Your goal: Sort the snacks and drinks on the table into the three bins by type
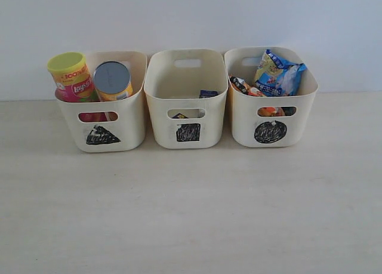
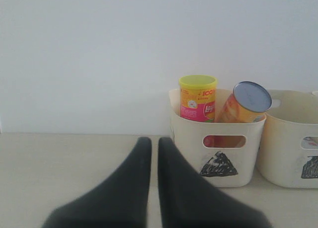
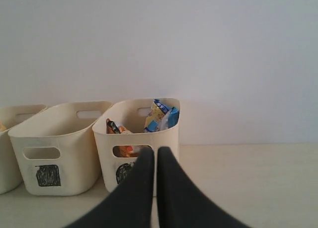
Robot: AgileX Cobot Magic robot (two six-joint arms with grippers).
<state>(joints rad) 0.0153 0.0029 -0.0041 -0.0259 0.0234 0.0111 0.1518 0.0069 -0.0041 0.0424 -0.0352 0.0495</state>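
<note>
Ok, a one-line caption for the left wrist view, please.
Left gripper, shut and empty, near the triangle bin holding the pink tube upright and the yellow-orange tube leaning.

Chip tubes (image 1: 73,77) stand in triangle bin (image 1: 130,128) (packets (image 1: 277,74): circle bin (image 1: 301,122)).

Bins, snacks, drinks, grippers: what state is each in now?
Pink tube: upright in triangle bin, lidded.
Orange tube: tilted, same bin.
Carton: low in square bin, mostly hidden.
Blue packet: upright in circle bin.
Orange packet: beside it, inside.
Left gripper: jaws shut, empty.
Right gripper: jaws shut, empty.
</note>
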